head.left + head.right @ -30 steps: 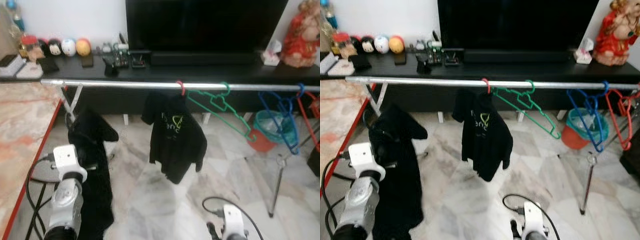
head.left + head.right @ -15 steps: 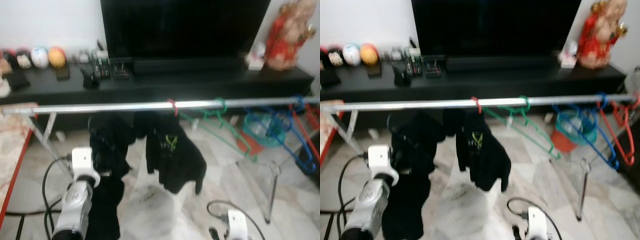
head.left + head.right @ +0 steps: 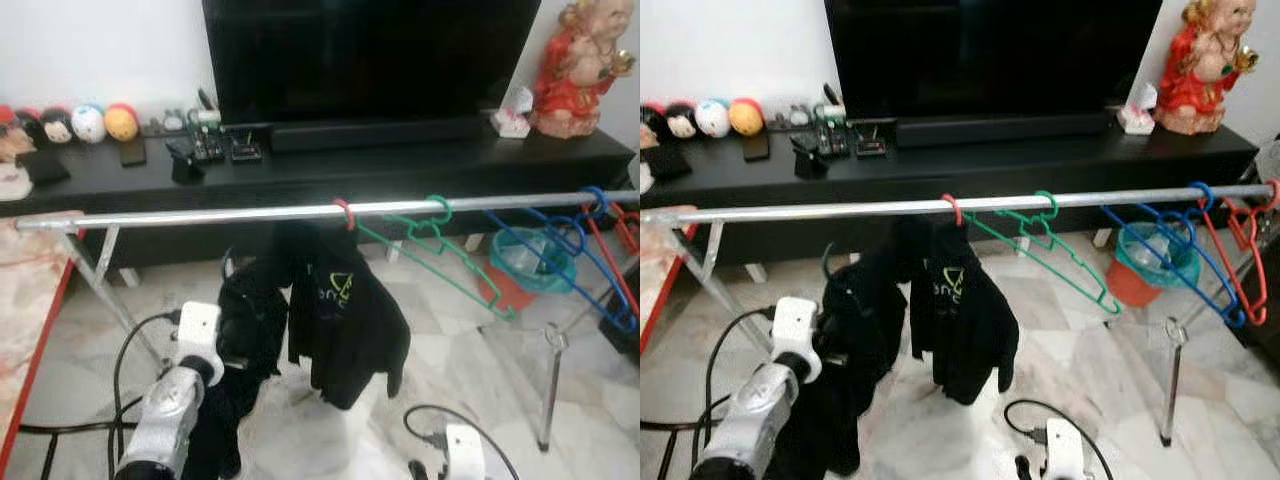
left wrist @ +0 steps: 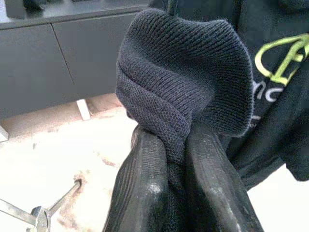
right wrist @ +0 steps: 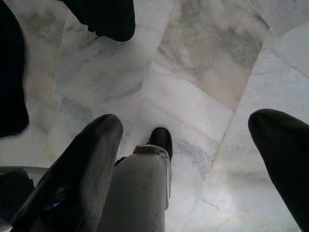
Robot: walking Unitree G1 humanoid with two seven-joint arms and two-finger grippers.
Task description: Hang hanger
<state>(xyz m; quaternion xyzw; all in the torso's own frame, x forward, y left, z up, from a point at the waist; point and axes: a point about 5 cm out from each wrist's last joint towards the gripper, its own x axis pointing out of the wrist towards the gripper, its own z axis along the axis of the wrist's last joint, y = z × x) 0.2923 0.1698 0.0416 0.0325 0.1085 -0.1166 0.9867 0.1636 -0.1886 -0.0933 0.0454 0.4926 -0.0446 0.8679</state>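
Left wrist view shows the left gripper (image 4: 176, 145) with both black fingers (image 4: 145, 183) pinched tight on a fold of a dark knit garment (image 4: 183, 77), which hangs limp below the steel rail (image 3: 300, 212), just left of the black T-shirt (image 3: 345, 310) on its red hanger (image 3: 345, 210). A thin hook (image 3: 229, 262) rises above the garment's top, short of the rail. Being soft and stretchy, the knit will sag and swing, so a hold on the stiff hanger neck would likely steer the hook better. Empty green hanger (image 3: 440, 250) and blue hanger (image 3: 570, 250) hang toward the rail's right end. The right gripper (image 5: 193, 159) hangs idle over the marble floor (image 5: 193, 53), fingers spread apart.
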